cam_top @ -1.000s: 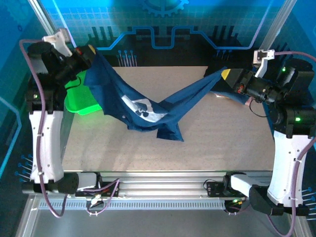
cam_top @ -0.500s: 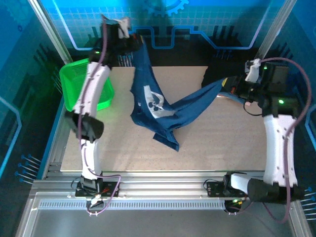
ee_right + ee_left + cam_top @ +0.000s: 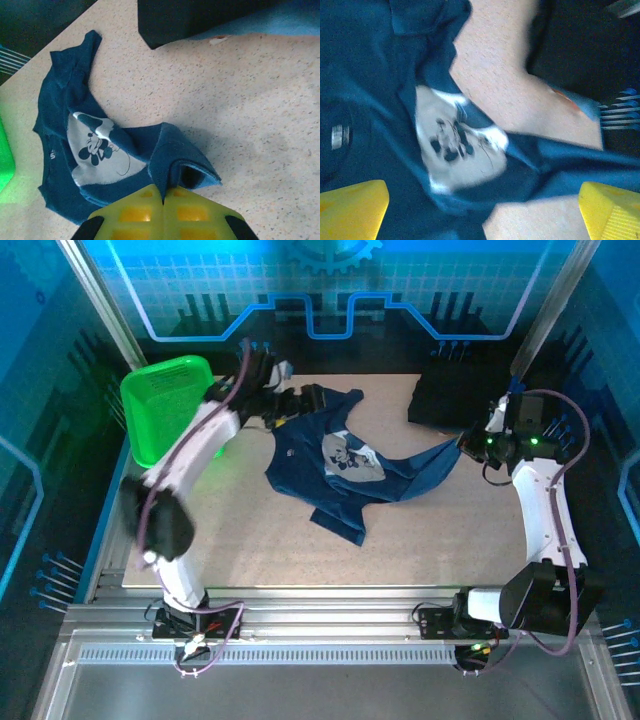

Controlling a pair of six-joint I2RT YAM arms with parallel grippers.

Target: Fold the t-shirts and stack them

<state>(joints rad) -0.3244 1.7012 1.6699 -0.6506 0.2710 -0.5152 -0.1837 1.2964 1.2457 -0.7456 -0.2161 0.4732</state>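
From the overhead camera I counted one table (image 3: 450, 530), its speckled beige top carrying everything else. One navy t-shirt (image 3: 340, 465) lay crumpled on it, a little toward 12 o'clock from the middle, with one white cartoon print (image 3: 350, 462) facing up and one long tail of cloth stretching out toward 3 o'clock. One near-black folded pile (image 3: 455, 400) sat at the 1 o'clock corner of the table, apart from the navy shirt; I could not tell how many shirts it held. One green basket (image 3: 165, 405) stood tilted at the 10 o'clock corner, hanging partly over the table's edge. I had two arms in view. The left gripper (image 3: 303, 398) was at the shirt's 11 o'clock edge, blurred from above, but on its own camera the two yellow fingertips stood far apart over the print, pinching nothing, the left gripper (image 3: 485, 210) plainly spread. The right gripper (image 3: 465, 443) was at the 3 o'clock end of the shirt's tail, and its wrist camera showed the right gripper (image 3: 164, 200) with both yellow fingers pressed together, clamped on a fold of the navy t-shirt (image 3: 165, 145).
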